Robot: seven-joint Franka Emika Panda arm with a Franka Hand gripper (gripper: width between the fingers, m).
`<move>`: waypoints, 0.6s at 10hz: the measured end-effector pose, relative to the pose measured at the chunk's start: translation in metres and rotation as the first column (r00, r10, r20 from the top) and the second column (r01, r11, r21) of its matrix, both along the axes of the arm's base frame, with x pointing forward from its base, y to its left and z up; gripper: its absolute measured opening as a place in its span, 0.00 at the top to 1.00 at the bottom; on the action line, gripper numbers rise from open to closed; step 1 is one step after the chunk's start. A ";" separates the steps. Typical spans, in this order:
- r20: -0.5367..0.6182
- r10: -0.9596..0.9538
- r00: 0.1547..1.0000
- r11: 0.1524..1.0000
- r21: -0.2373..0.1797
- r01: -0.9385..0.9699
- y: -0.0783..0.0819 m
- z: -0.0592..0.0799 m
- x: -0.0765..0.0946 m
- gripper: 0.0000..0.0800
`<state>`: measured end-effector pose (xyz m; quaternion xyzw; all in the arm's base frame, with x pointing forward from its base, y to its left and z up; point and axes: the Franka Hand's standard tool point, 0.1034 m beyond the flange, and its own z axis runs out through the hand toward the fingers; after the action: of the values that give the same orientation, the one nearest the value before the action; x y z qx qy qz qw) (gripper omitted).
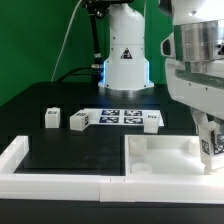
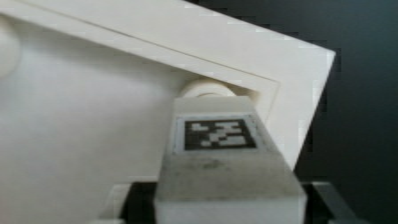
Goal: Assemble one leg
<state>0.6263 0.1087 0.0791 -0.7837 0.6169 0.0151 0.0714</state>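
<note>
My gripper (image 1: 210, 150) is at the exterior view's right, low over the large flat white panel (image 1: 160, 155). It is shut on a leg (image 2: 219, 150), a white peg with a square marker tag on its face. In the wrist view the gripper (image 2: 217, 207) holds the leg's rear end, and one of the panel's round corner bosses shows just beyond the leg. In the exterior view the held leg (image 1: 209, 143) is mostly visible below the fingers. Three more legs lie on the black table (image 1: 52, 117), (image 1: 79, 121), (image 1: 151, 120).
The marker board (image 1: 118, 115) lies between the loose legs. A white raised border (image 1: 55, 184) runs along the table's front and up the exterior view's left side. The robot's white base (image 1: 125, 60) stands behind.
</note>
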 end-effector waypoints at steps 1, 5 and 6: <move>-0.005 -0.032 0.999 0.999 0.009 0.032 0.002 -0.001 0.000 0.54; 0.039 0.329 0.944 0.944 -0.020 -0.328 0.007 0.002 0.001 0.20; 0.055 0.462 0.885 0.887 -0.038 -0.460 0.007 0.003 0.002 0.20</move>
<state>0.6284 0.1159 0.0818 -0.9086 0.4108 -0.0005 0.0755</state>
